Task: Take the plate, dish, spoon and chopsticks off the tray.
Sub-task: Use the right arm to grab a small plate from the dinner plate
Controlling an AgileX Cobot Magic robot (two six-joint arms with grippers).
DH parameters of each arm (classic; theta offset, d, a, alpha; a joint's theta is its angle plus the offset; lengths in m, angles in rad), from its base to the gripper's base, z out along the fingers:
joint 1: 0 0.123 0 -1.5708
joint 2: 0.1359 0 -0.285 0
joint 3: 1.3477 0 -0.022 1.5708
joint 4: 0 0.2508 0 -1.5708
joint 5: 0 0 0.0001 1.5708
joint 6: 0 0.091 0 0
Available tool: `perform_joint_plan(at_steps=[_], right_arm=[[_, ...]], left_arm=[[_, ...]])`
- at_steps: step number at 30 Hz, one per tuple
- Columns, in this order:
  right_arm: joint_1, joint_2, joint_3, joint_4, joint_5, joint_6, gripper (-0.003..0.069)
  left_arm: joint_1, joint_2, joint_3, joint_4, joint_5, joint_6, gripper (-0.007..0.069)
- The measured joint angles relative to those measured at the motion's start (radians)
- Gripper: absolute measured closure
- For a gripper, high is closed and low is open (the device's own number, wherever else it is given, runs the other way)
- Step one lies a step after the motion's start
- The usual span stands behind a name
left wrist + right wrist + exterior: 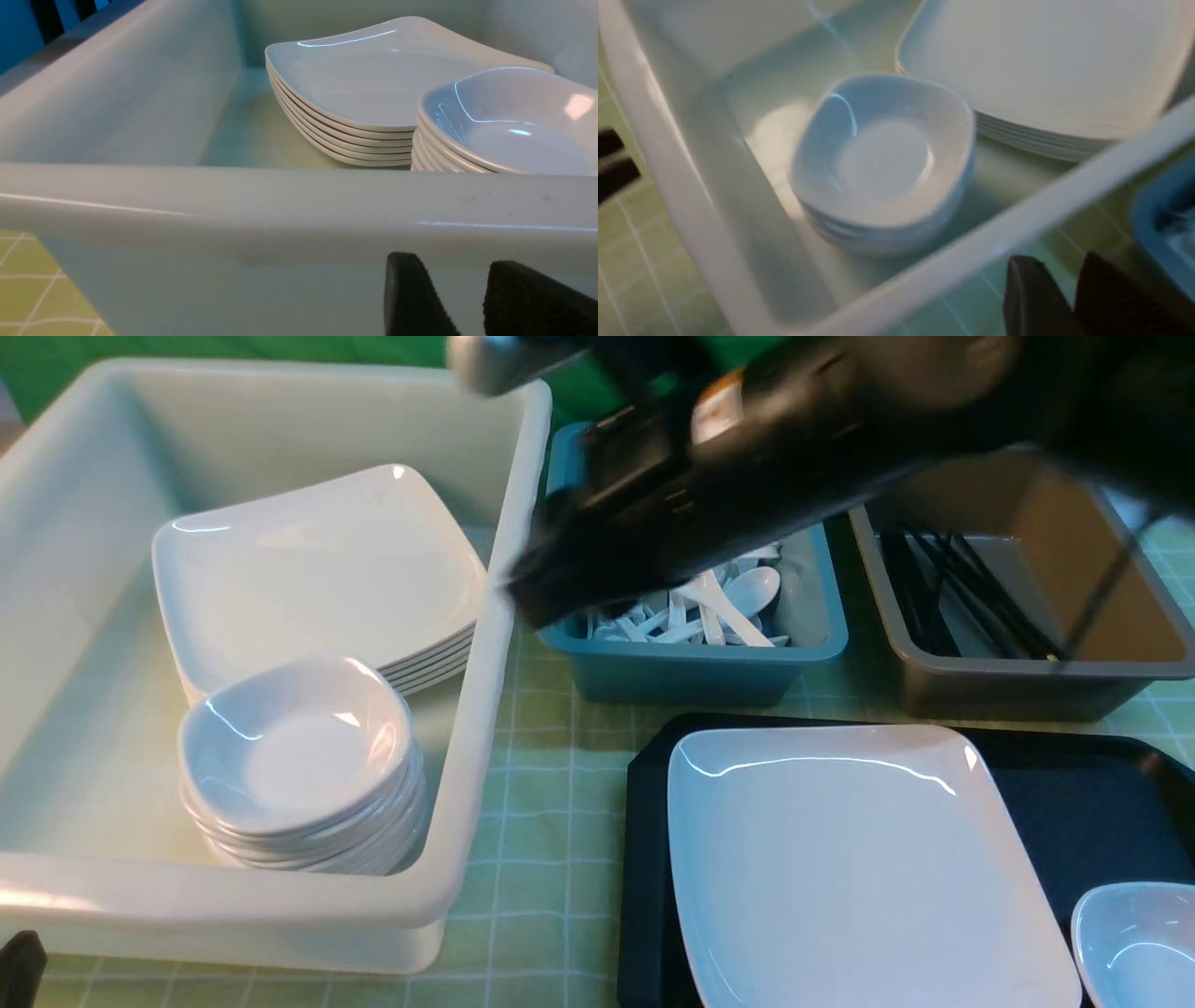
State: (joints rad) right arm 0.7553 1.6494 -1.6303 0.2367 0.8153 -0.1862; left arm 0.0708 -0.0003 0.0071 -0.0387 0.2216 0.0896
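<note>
The black tray point(1083, 803) lies at the front right. On it rest the large white square plate point(859, 868) and, at its right end, a small white dish point(1134, 943). On the part of the tray that shows, no spoon or chopsticks lie. White spoons point(719, 602) fill a teal tub and black chopsticks point(971, 597) lie in a brown tub. My right gripper point(1057, 261) is blurred, hangs between the cream tub and the teal tub, and is narrowly open and empty; its tip point(523, 593) is near the cream tub's wall. My left gripper point(448, 261) is open and empty outside the cream tub's near wall.
The cream tub point(485, 616) at the left holds a stack of square plates point(317, 569) and a stack of small dishes point(299, 756). Behind the tray stand the teal tub point(700, 672) and the brown tub point(1027, 686). A green checked cloth point(551, 803) covers the table.
</note>
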Motion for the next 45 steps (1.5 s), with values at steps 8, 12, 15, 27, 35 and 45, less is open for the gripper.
perform_joint_plan(at_steps=[8,12,15,27,35,45], right_arm=[[-0.288,-0.217,0.149,-0.36,0.373,0.143,0.0661],[-0.565,-0.306,0.433,-0.361,0.378,0.143,0.0664],[-0.677,-0.314,0.577,-0.361,0.324,0.13,0.0664],[-0.839,-0.212,0.783,-0.311,-0.021,0.02,0.0369],[-0.839,-0.01,0.635,-0.303,0.062,-0.189,0.0305],[-0.839,0.043,0.588,-0.369,0.187,-0.579,0.0305]], left_arm=[[0.0,0.0,0.0,0.0,0.0,0.0,0.0401],[0.0,0.0,0.0,0.0,0.0,0.0,0.0401],[0.0,0.0,0.0,0.0,0.0,0.0,0.0401],[0.0,0.0,0.0,0.0,0.0,0.0,0.0401],[0.0,0.0,0.0,0.0,0.0,0.0,0.0401],[0.0,0.0,0.0,0.0,0.0,0.0,0.0401]])
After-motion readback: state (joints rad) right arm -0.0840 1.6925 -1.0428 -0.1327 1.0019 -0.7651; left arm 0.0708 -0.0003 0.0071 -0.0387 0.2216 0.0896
